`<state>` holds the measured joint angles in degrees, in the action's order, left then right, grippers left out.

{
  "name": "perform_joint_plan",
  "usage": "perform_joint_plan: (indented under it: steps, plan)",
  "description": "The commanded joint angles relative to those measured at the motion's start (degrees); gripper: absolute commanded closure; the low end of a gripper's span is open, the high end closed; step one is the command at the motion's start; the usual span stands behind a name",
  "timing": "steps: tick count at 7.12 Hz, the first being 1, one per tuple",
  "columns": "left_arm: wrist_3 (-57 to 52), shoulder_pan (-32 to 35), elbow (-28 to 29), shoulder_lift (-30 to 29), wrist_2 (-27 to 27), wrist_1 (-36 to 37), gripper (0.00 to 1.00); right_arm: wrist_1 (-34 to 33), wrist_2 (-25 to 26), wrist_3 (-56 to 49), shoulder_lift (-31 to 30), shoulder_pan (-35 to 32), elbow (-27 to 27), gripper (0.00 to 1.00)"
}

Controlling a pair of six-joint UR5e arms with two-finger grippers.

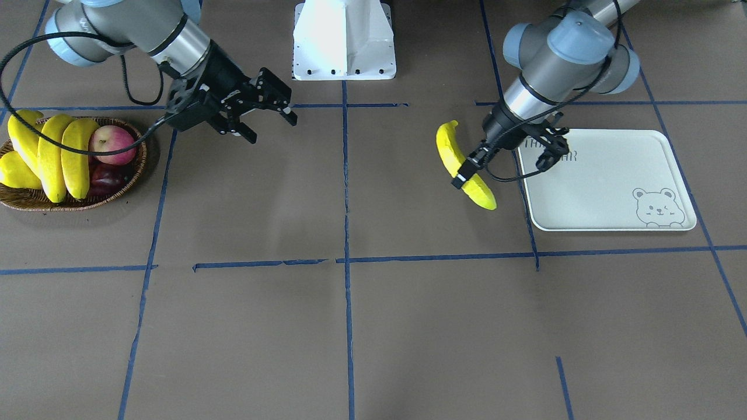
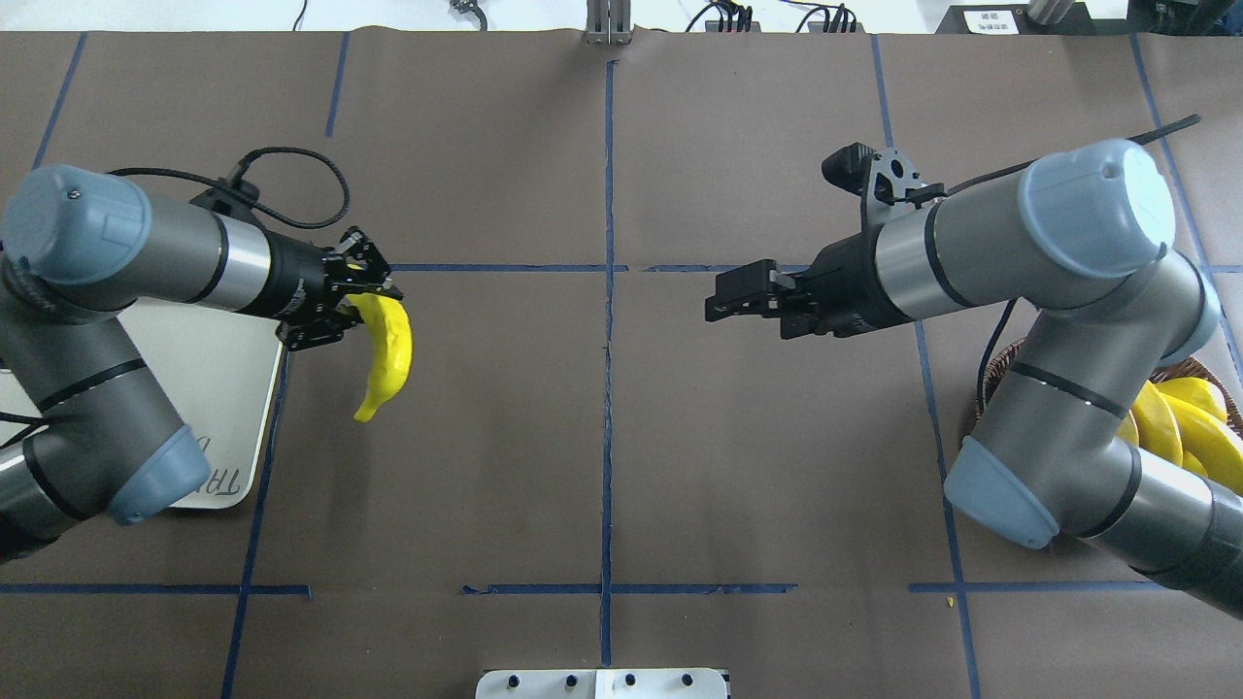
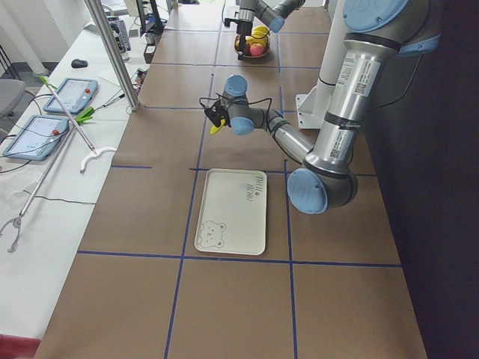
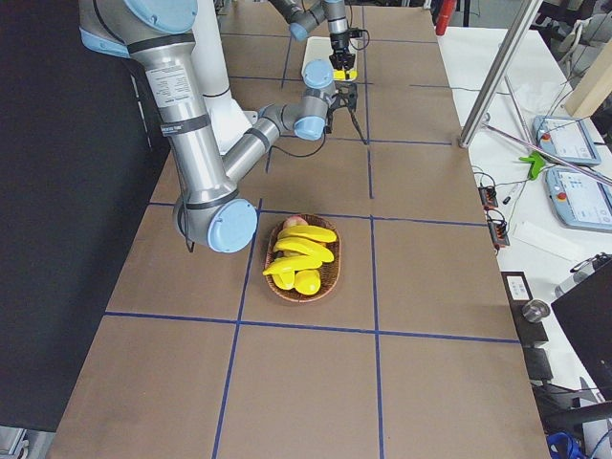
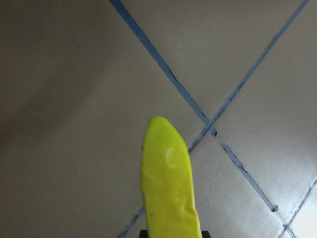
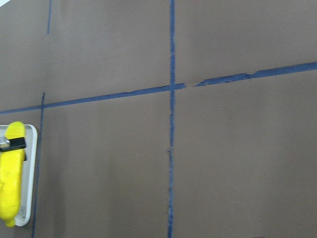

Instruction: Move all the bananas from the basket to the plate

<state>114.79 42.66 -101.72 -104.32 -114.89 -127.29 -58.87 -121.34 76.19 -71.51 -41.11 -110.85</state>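
Note:
My left gripper (image 1: 467, 172) is shut on one yellow banana (image 1: 464, 166), holding it in the air just beside the off-white plate (image 1: 607, 181), toward the table's middle. From overhead the same banana (image 2: 386, 354) hangs clear of the plate's (image 2: 238, 408) edge. The plate is bare. The wicker basket (image 1: 35, 201) at the other end holds three bananas (image 1: 51, 157). My right gripper (image 1: 271, 128) hovers open and empty between the basket and the table's middle. The left wrist view shows only the held banana's tip (image 5: 167, 183).
A red apple (image 1: 112, 144), a dark red fruit (image 1: 108, 175) and a rounder yellow fruit (image 1: 14, 172) share the basket. The white robot base (image 1: 344, 41) stands at the table's back centre. Blue tape lines cross the brown tabletop.

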Motion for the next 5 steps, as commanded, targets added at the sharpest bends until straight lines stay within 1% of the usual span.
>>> perform_joint_plan:
  steps: [1,2,3,4,5]
  plan:
    - [-12.8,1.6,-0.3,9.7,-0.5,-0.5,1.00,-3.6,-3.0,-13.3,-8.7,-4.2,-0.1,0.00]
    - [-14.7,2.9,-0.4,12.1,-0.7,-0.7,1.00,-3.6,-3.9,-17.6,-12.1,-5.9,-0.1,0.00]
    - [-19.6,6.4,-0.4,14.0,-3.1,-1.1,1.00,-3.6,-5.5,-22.1,-14.9,-8.1,-0.1,0.00]
    - [-28.5,10.7,0.2,16.4,-6.9,-1.4,1.00,-3.7,-7.5,-26.8,-17.6,-10.8,0.0,0.00]
    - [-39.4,15.6,2.0,17.4,-11.6,-0.9,1.00,-3.7,-8.5,-30.4,-20.2,-12.8,0.0,0.00]
